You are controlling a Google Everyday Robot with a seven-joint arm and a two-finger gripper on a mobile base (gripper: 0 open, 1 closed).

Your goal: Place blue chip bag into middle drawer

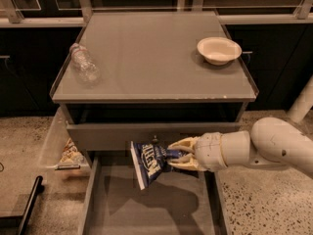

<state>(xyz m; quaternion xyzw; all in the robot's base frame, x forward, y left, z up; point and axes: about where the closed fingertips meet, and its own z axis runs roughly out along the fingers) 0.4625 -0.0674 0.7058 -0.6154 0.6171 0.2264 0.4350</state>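
Note:
The blue chip bag is a dark-blue foil bag with white lettering, hanging tilted from my gripper, which is shut on its right end. The gripper comes in from the right on a white arm and holds the bag over the open middle drawer, a wide grey drawer with a flat floor, just in front of the shallower drawer's front panel.
On the cabinet top lie a clear plastic bottle at the left and a white bowl at the right. A clear side bin at the cabinet's left holds a snack bag. A dark bar lies on the floor at the lower left.

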